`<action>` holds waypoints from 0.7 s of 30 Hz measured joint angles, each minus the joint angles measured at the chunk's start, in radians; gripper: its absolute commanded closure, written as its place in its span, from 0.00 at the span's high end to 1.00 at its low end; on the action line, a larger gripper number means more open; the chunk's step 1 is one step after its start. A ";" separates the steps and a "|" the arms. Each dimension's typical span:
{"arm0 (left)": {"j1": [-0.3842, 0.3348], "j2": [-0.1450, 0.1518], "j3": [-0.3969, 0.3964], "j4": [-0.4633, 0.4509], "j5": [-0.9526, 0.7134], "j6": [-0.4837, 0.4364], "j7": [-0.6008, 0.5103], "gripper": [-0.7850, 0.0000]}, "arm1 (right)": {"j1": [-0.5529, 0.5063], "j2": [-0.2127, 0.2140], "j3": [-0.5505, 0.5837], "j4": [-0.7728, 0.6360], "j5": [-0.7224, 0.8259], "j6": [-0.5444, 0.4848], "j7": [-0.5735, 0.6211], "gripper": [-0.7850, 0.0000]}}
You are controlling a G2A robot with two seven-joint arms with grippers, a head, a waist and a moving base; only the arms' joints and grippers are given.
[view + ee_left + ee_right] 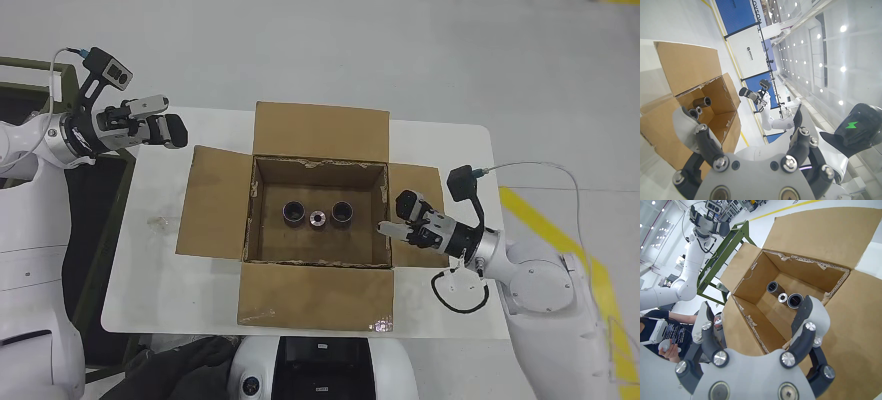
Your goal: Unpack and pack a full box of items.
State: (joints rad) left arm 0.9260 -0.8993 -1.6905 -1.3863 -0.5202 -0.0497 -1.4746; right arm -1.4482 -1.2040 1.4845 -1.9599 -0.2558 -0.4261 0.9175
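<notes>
Three items sit on the floor of the open box [320, 130], in a row across the middle of the top view: a dark cylinder [294, 212], a small silver ring [318, 219] and a second dark cylinder [343, 211]. All show round faces upward, so their long axes look vertical, standing on end.

Right gripper [400, 215]: fingers spread wide, holding nothing, at the box's right rim in the top view, above the inner edge of the right flap. The second cylinder lies just left of it and lower down, inside the walls. In the right wrist view it shows close beside one fingertip [804, 306].

Left gripper [172, 130]: also spread, empty, upper left of the top view, well apart from the box and off its corner.

Judgement: nothing lies unpacked on the table, and these three are still in the box. The right arm is clearly nearer. A grasp would call for a descent past the rim, jaws straddling the upright wall of the near cylinder. The ring stands close beside it and could be nudged.
</notes>
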 measured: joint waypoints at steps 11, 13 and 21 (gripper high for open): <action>0.000 0.000 0.000 0.000 0.000 0.000 0.000 1.00 | 0.019 0.008 0.040 0.069 0.148 0.118 0.030 1.00; 0.000 0.000 0.000 0.000 0.000 0.000 0.000 1.00 | 0.026 0.013 0.069 0.094 0.193 0.131 0.046 1.00; 0.000 0.000 0.000 0.000 0.000 0.000 0.000 1.00 | 0.023 0.028 0.149 0.180 0.312 0.145 0.055 1.00</action>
State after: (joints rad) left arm 0.9260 -0.8993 -1.6905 -1.3863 -0.5202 -0.0497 -1.4746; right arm -1.4252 -1.1761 1.6335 -1.7798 0.0566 -0.2814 0.9730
